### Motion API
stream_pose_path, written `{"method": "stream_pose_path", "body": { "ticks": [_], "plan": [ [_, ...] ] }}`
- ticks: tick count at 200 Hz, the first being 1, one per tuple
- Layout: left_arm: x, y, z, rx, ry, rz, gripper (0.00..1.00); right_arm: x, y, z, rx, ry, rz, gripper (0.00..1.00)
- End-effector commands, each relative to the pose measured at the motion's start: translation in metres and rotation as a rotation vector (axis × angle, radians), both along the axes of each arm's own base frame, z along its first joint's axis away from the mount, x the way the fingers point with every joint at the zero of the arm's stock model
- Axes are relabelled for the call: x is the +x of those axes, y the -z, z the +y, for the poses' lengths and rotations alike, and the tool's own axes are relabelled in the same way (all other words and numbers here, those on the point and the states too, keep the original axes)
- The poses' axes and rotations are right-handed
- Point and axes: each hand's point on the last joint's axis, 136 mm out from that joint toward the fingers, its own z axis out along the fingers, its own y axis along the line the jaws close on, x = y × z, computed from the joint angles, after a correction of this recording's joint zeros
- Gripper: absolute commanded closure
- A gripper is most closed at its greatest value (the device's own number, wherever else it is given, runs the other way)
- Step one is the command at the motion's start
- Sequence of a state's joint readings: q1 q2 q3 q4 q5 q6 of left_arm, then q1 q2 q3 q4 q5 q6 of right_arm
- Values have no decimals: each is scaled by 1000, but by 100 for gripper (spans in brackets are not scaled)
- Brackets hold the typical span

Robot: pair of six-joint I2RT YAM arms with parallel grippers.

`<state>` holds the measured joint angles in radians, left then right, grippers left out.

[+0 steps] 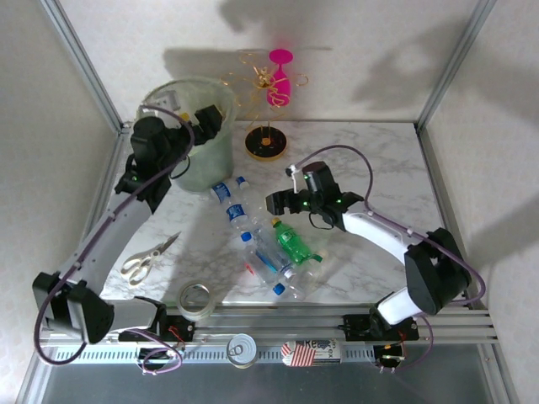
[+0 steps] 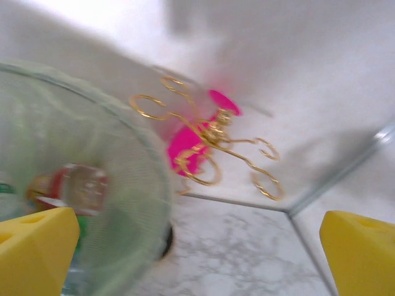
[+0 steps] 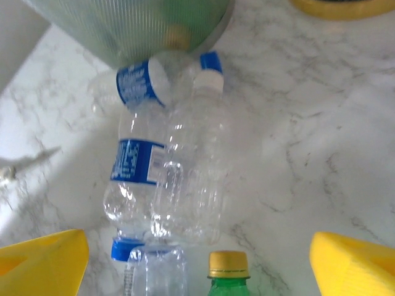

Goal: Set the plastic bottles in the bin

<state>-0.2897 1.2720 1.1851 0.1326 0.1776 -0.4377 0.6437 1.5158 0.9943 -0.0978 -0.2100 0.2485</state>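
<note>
Lying ahead of right gripper (image 1: 273, 202), plastic bottles (image 3: 179, 179), bin (image 3: 123, 31) beyond, possibly touching.

On my overhead feed a pink goblet (image 1: 279, 84) hangs upside down on a gold wire rack (image 1: 259, 80) at the far edge of the marble table (image 1: 379, 160) — the rack's round black-and-yellow base (image 1: 267, 143) sits below it. Scissors (image 1: 147, 257) lie at the near left, well apart from the rack — a tape roll (image 1: 195, 299) rests by the near edge, and a tin can (image 1: 242, 349) sits just past it.

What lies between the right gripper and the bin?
Clear plastic bottles, some blue-labelled, lying on the table before the bin; the right wrist view shows them.
</note>
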Motion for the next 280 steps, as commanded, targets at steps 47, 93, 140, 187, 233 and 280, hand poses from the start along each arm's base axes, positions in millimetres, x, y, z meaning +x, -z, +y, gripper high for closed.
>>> {"method": "stream_pose_path", "body": {
  "ticks": [47, 93, 140, 187, 233, 280],
  "plan": [
    [-53, 54, -79, -229, 192, -48, 0, -39, 75, -18, -385, -90, 107, 10],
    [-57, 84, -97, -176, 157, -6, 1, -48, 97, -20, -448, -99, 144, 12],
    [-62, 101, -92, -168, 133, 29, 0, -43, 122, -34, -547, -50, 174, 14],
    [-63, 111, -89, -181, 119, 50, 0, -38, 135, -37, -585, -28, 186, 22],
    [-60, 109, -95, -186, 130, 50, 1, -34, 137, -35, -580, -14, 175, 34],
    [-61, 110, -97, -183, 130, 52, 0, -25, 120, -30, -524, 3, 141, 47]
  ]
}}
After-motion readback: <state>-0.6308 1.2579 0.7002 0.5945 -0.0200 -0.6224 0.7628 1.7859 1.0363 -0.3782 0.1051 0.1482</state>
